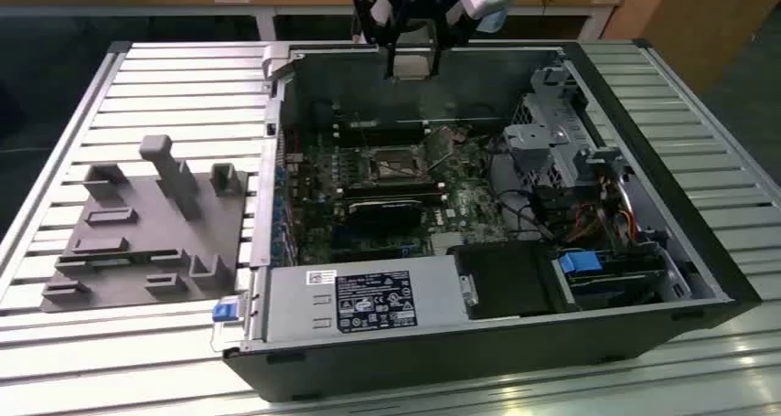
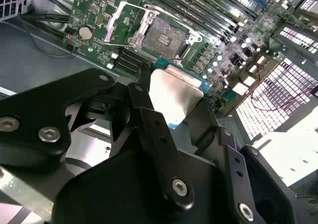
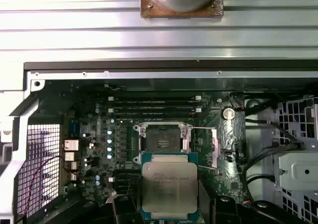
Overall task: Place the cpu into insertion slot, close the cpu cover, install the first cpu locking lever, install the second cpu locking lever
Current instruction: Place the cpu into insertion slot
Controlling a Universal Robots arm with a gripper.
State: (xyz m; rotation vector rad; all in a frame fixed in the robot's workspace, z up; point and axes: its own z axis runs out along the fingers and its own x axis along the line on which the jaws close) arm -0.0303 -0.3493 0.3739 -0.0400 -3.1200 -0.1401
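I had the open computer case (image 1: 488,343) lying on the slatted surface (image 1: 159,87). In the exterior view my tool (image 1: 411,64) hung at twelve o'clock from the insertion slot (image 1: 393,166), clamped on the cpu (image 3: 170,186), apart from the motherboard (image 3: 124,149).

Silvery cpu (image 3: 170,185) held between the tool's (image 3: 172,205) black fingers (image 3: 123,210), uncovered insertion slot (image 3: 163,142) near it, green board (image 3: 126,144) around

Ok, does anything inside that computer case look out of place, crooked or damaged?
Nothing stands out. The cpu sits flat between the fingers, square with the insertion slot, which is bare, its cpu cover swung open beside it.
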